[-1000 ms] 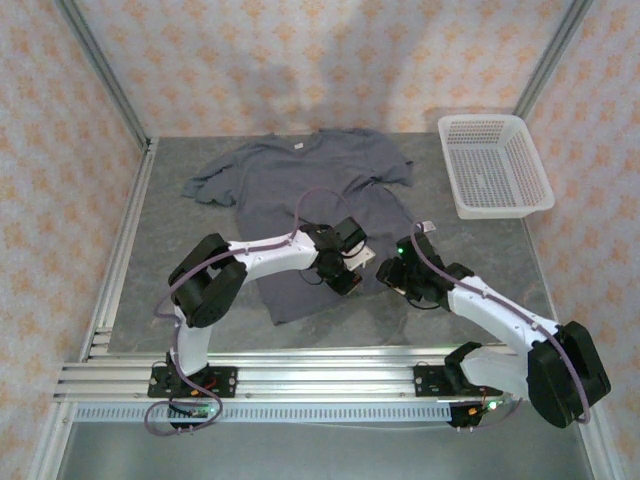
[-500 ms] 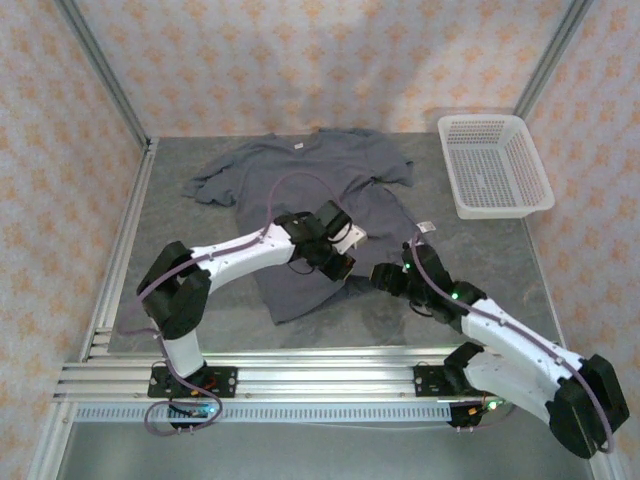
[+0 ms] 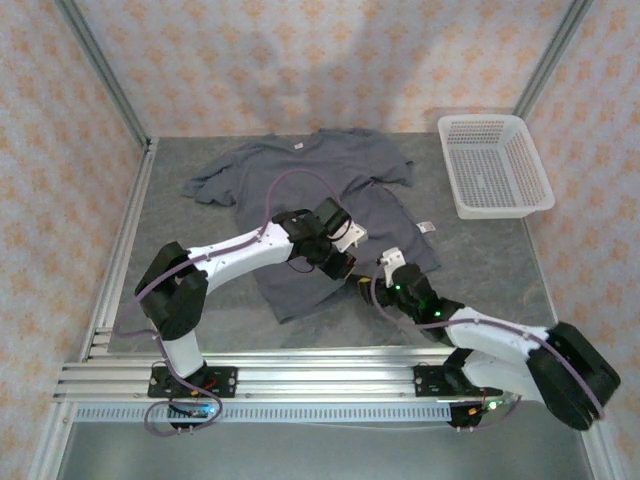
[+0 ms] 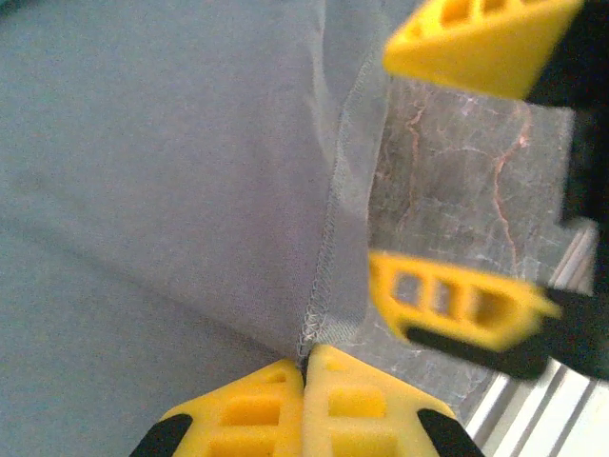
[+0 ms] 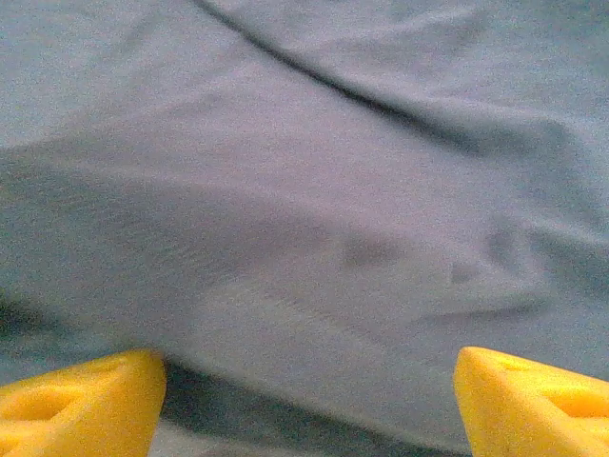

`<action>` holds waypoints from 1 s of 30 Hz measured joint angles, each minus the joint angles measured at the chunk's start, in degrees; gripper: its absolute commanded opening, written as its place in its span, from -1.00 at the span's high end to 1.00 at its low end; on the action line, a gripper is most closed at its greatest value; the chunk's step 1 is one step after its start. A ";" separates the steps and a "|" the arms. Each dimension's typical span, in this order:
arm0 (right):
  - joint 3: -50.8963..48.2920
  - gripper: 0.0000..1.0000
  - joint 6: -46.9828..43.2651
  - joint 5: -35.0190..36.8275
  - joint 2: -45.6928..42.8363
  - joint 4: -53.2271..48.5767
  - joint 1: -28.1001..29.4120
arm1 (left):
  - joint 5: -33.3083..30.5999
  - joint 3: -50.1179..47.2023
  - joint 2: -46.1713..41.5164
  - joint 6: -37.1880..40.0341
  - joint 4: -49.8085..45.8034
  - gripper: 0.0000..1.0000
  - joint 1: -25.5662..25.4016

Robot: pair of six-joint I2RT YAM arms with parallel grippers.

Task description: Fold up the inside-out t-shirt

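**While the inside-out t-shirt [image 3: 300, 180] lies spread: condition report**

The garment is plain slate-grey cloth with short sleeves out to each side and its collar toward the far wall. A stitched hem seam is exposed at its near edge. It lies mostly flat at the centre of the tabletop [image 3: 500, 250].

The left hand [image 4: 304, 376] is clenched on the hem edge. The right hand [image 5: 304, 381] is released, jaws wide, just beside it.

The tabletop is mottled grey. A white mesh basket [image 3: 495, 165] stands at the far right, apart from the shirt. Peach patterned walls [image 3: 300, 60] enclose the cell.
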 measured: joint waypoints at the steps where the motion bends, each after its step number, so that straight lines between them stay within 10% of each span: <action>1: 0.98 -0.30 -0.61 2.34 3.43 2.12 -0.02 | 0.35 0.02 -0.07 0.04 0.00 1.00 0.00; 4: 3.39 0.98 -2.14 6.75 10.93 7.76 0.00 | 1.57 -0.11 -0.81 0.22 0.04 1.00 0.00; 6: 4.46 1.00 -2.23 7.32 11.50 8.28 0.00 | 1.36 -1.40 -2.43 0.37 0.59 0.99 0.00; 10: 9.29 1.00 0.35 4.07 4.76 2.40 0.00 | -4.57 -6.99 -8.59 0.11 2.56 -0.19 -0.26; 15: 13.42 1.00 4.92 -0.28 -2.25 -0.83 0.00 | -14.05 -8.70 -9.90 0.42 6.93 -0.99 -4.35; 23: 12.96 1.00 9.18 -1.20 -4.72 -7.80 -0.44 | -28.94 -8.66 -3.32 1.55 11.02 -1.00 -7.13; 27: 13.00 1.00 9.25 -1.49 -6.43 -9.42 -0.13 | -41.51 -8.46 -1.14 -1.09 11.54 -0.83 -6.49; 30: 13.00 0.69 9.29 -1.25 -6.73 -10.32 -0.15 | -43.93 -8.63 -1.81 -2.86 12.79 1.00 -4.74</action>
